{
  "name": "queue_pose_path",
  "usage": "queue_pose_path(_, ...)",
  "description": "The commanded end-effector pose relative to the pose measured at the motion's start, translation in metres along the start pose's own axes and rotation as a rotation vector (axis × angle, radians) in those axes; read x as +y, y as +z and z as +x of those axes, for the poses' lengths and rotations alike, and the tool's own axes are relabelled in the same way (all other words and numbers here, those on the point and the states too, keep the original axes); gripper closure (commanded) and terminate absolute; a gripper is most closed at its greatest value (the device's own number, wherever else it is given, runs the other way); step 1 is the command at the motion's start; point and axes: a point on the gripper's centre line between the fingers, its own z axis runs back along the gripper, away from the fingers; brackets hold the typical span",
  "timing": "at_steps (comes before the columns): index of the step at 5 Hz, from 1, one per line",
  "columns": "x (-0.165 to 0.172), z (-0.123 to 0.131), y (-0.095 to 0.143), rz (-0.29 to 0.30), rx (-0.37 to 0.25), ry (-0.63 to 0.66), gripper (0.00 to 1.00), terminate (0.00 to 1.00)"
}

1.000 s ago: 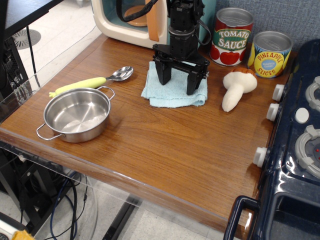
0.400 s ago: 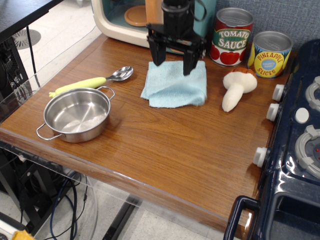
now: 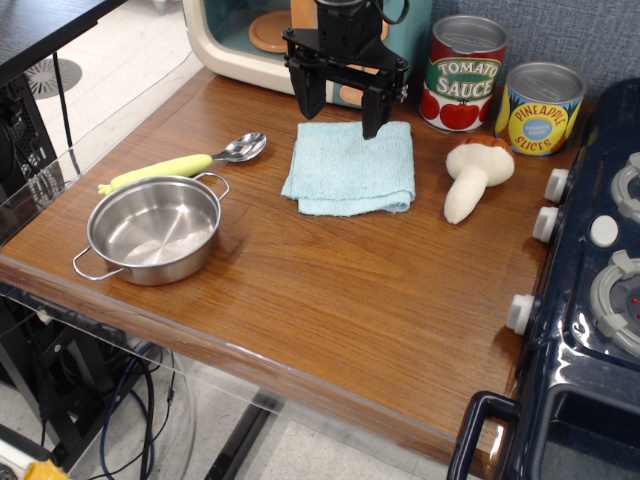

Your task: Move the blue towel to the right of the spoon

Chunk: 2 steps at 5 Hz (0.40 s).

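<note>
At the left of the wooden counter (image 3: pixel 330 290) sits a two-handled steel pot (image 3: pixel 153 230), empty, and just beyond it lies the spoon (image 3: pixel 190 161), its yellow-green handle pointing left and its shiny bowl pointing right, the handle passing close by the pot's far rim. To the right of the spoon's bowl, apart from it, the blue towel (image 3: pixel 350 168) lies flat and folded on the wood, roughly square, with its near edge a little rumpled. Above the towel's far edge hangs the black gripper (image 3: pixel 340 100), its two fingers spread wide apart and pointing down with nothing between them; from this angle it is hard to say whether the fingertips touch the cloth, though they appear lifted clear of it. Behind the gripper stands a cream and teal toy appliance (image 3: pixel 260 40). Further right, a toy mushroom (image 3: pixel 475 175) lies on its side near the towel's right edge, and behind it stand a tomato sauce can (image 3: pixel 464 73) and a pineapple slices can (image 3: pixel 540 108) side by side against the back wall. A dark blue toy stove (image 3: pixel 590 290) fills the right edge.
</note>
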Motion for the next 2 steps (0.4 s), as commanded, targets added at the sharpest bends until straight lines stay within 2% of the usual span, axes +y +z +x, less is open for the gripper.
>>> queue_pose_path(1, 0.0047, 0.0040, 0.0279, 0.013, -0.070, 0.000, 0.00, 0.00)
queue_pose_path(2, 0.0047, 0.0040, 0.0279, 0.013, -0.070, 0.000, 0.00, 1.00)
